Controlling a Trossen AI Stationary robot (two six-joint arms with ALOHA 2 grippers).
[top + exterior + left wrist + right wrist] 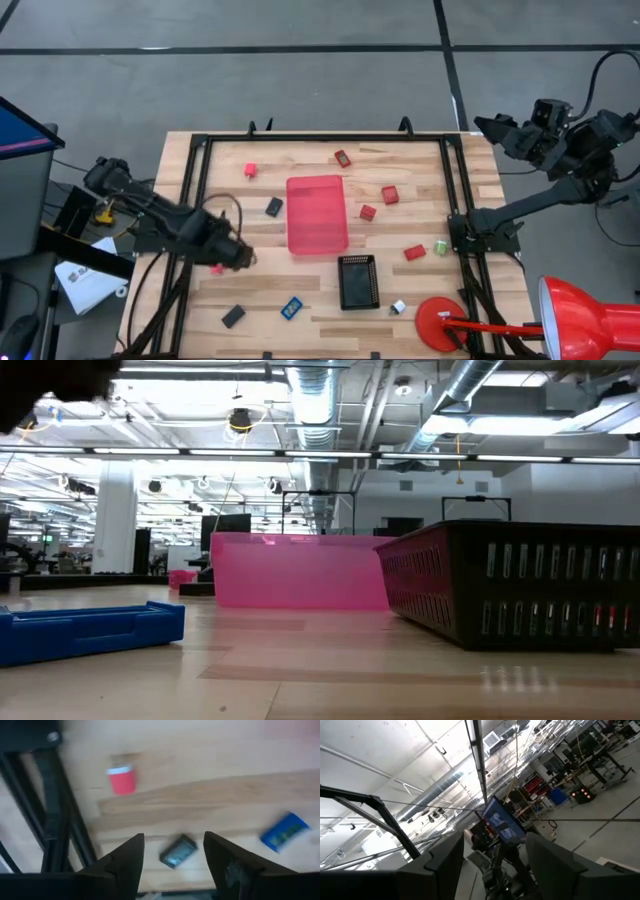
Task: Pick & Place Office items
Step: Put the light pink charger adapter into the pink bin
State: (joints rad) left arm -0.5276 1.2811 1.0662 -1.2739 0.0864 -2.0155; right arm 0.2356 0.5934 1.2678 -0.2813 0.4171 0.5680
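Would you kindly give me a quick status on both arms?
Left gripper open above a black piece, holding nothing. Right gripper open, parked off-table. Nothing in the way.

The counter [320, 290] is pale wood in lengthwise planks, its grain plain to see; in the low view it carries a soft sheen that mirrors the ceiling lights. A black metal frame [190, 200] runs along its edges, matt. At the counter's centre the pink tray [317, 214] looks like translucent, smooth plastic. Just beside it, toward the counter's near edge, the black tray [358, 281] is a dull, perforated grid, likely plastic. The small red piece [122, 780] near the left tool [172, 851] appears to be smooth plastic, and the blue piece [284, 831] beyond it is slightly glossy.
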